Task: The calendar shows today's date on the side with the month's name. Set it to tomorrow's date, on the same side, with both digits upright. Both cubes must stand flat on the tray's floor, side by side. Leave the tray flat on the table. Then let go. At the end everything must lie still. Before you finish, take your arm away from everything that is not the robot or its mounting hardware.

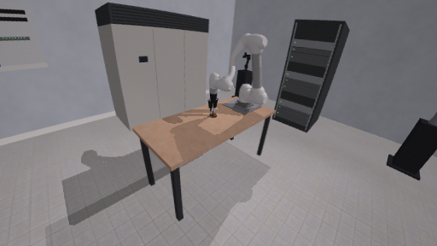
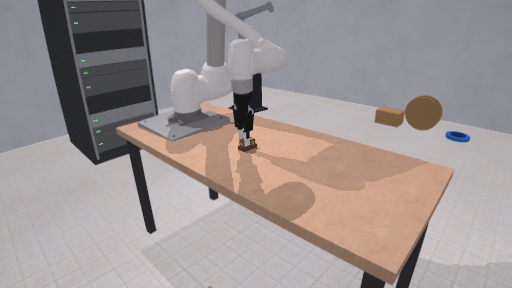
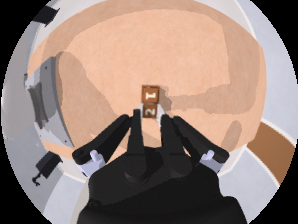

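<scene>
The small brown calendar tray (image 2: 247, 148) stands on the table near the robot's base; it also shows in the wrist view (image 3: 150, 100) and, very small, in the top view (image 1: 213, 114). My gripper (image 2: 244, 135) points straight down over the tray and is shut on a brown date cube (image 2: 243, 134), held at the tray's top. In the wrist view the fingertips frame the near end of the tray, and a brown cube face (image 3: 152, 99) shows inside it. The digits there read 1 on the far cube and 2 on the near one; the month's name does not show. I cannot tell whether the held cube touches the tray's floor.
The grey base plate (image 2: 179, 125) of the arm lies at the table's back left. A server rack (image 2: 97, 70) stands behind the table. A box, a disc and a blue ring (image 2: 458, 136) lie on the floor far off. The table edge (image 2: 280, 220) runs along the front.
</scene>
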